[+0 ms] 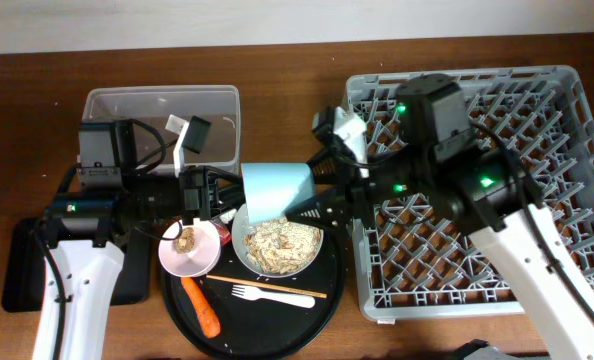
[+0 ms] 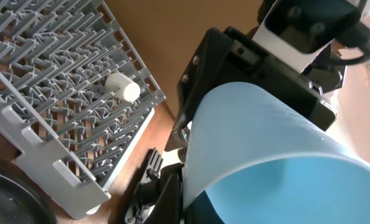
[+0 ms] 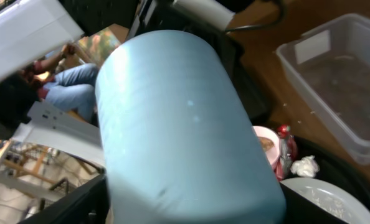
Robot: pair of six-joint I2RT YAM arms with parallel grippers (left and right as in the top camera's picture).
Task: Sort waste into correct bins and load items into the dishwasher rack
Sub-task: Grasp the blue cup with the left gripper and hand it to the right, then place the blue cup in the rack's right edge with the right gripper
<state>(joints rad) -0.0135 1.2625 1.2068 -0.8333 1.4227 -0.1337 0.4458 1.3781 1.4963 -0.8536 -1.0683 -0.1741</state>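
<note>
The light blue cup point(image 1: 277, 190) hangs on its side above the white bowl point(image 1: 277, 247) of pale rice-like leftovers, between my two grippers. My left gripper point(image 1: 205, 195) pinches its rim point(image 2: 260, 162). My right gripper point(image 1: 322, 200) is closing around its body point(image 3: 185, 124). The grey dishwasher rack point(image 1: 537, 250) stands on the right, with a white cup point(image 2: 123, 87) lying in it. The small plate point(image 1: 189, 247) holds the brown food lump. The carrot point(image 1: 202, 305), fork point(image 1: 274, 295) and chopsticks point(image 1: 267, 285) lie on the round black tray point(image 1: 247, 335). The red wrapper point(image 3: 284, 146) and tissue point(image 3: 306, 166) lie beside the plate.
The clear tub point(image 1: 162, 108) stands at the back left, also in the right wrist view point(image 3: 341, 74). The shallow black tray point(image 1: 22, 265) lies at the left under my left arm. Both arms crowd the space above the round tray.
</note>
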